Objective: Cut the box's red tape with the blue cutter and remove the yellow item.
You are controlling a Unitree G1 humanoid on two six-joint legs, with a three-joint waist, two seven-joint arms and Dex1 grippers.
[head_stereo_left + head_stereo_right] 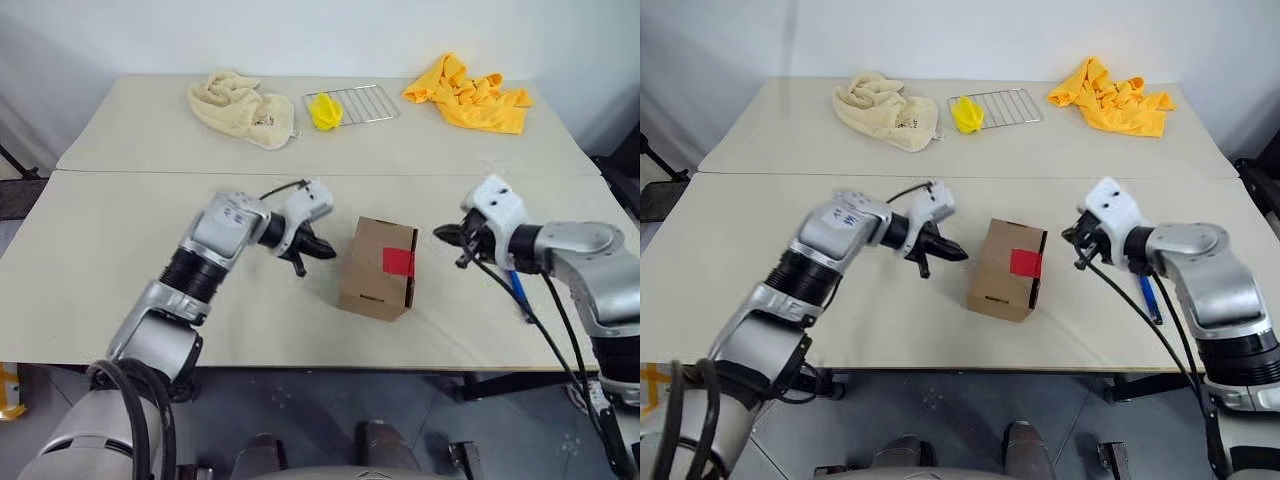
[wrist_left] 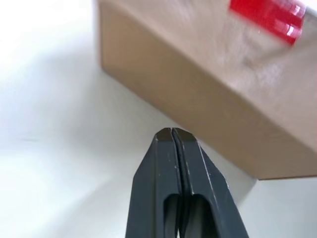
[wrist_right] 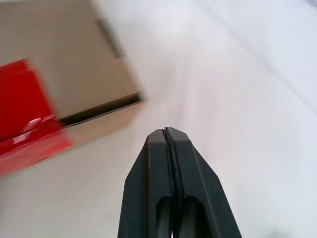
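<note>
**Box sealed w/ red tape, both grippers pressed shut, cutter on table**

1. Box [image 1: 377, 267]: you see a small brown cardboard carton standing on the near table [image 1: 120, 250], roughly centre, betw. the two grippers. Lid flap is down. Red tape [image 1: 398, 261] sits across the lid edge and runs onto the side facing the R arm. In the R wrist view a dark gap shows under the flap edge beside the tape. Contents: cannot tell, interior not visible.

2. L gripper [image 1: 318, 250]: fingers pressed together, nothing betw. them (confirm in L wrist view, tips [image 2: 171, 133] closed). It hangs just beside the box's left face, pointing toward it, apart from the cardboard.

3. R gripper [image 1: 450, 238]: fingers pressed together, holding nothing (R wrist view, tips [image 3: 165, 132] meet). It sits near the box's taped side, pointing at it, not touching.

4. Blue cutter [image 1: 517, 287]: lies flat on the table below the R forearm, partly hidden by the arm and cable. Apart from the box.

5. Far table: wire rack [image 1: 352, 103] w/ a yellow item [image 1: 324, 111] resting on its left end; cream cloth [image 1: 240, 106] to its left; yellow-orange cloth [image 1: 470, 93] to its right.
</note>
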